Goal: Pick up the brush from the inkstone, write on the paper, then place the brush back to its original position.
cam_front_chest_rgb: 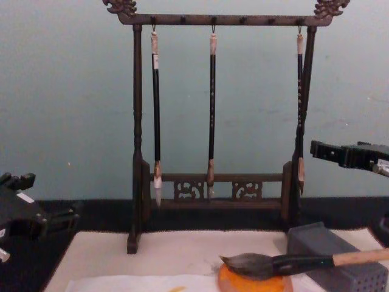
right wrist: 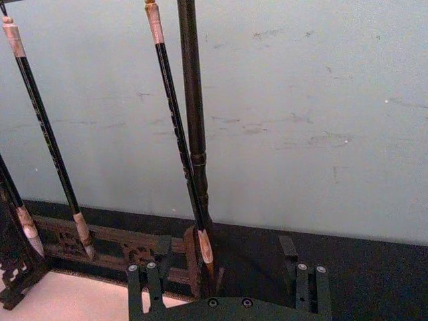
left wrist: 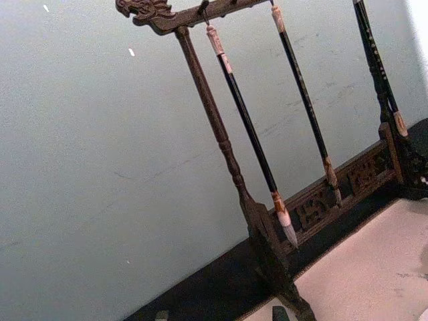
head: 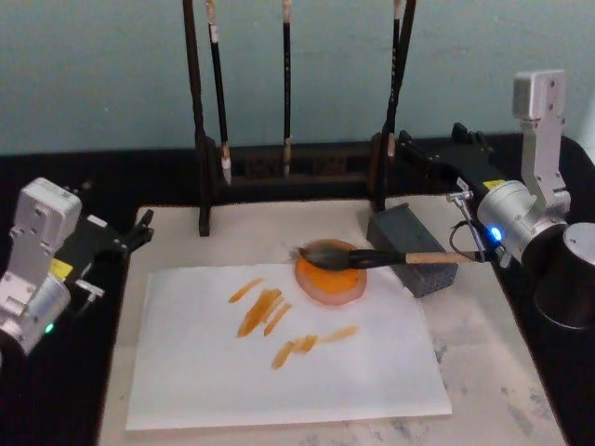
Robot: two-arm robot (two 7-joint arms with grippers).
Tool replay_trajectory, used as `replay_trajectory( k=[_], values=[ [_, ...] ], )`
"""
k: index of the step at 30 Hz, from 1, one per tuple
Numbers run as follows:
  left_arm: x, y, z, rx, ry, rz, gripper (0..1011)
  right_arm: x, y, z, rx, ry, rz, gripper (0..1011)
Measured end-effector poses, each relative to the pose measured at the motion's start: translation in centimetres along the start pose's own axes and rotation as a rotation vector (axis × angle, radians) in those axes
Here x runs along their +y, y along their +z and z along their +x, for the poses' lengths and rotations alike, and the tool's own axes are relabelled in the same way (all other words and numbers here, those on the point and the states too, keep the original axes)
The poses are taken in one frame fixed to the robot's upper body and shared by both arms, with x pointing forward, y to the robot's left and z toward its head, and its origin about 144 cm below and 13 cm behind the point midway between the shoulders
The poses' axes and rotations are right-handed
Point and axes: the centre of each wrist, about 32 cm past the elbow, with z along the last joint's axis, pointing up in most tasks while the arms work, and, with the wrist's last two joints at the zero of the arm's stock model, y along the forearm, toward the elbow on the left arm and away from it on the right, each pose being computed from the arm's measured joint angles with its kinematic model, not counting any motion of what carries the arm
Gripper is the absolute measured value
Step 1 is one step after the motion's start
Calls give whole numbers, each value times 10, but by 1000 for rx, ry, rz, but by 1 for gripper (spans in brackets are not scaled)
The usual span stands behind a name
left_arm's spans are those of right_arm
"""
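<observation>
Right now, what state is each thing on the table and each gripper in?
brush: lying flat, bristles over the inkstone, handle across the grey block.
inkstone: upright, holding orange ink.
paper: flat, marked with orange strokes.
grey block: resting on the mat.
three thin brushes: hanging from the rack.
left gripper: open, empty.
right gripper: open, empty.

beside the orange inkstone (head: 330, 276), the white paper (head: 279, 362) is showing orange streaks; the brush (head: 372, 256) is showing dark-grey bristles, a black ferrule and a pale wooden handle.

calligraphy desk | hanging brush rack (cam_front_chest_rgb: 213, 121) | cream mat (head: 279, 237)
</observation>
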Motion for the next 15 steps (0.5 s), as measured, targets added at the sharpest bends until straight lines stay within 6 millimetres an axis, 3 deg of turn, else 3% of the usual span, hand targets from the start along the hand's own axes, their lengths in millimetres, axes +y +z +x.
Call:
replay_trajectory(
  k=[15],
  values=[
    [0,0,0,0,0,0,1001,-1,1,0,1,0,2,1000]
  ],
)
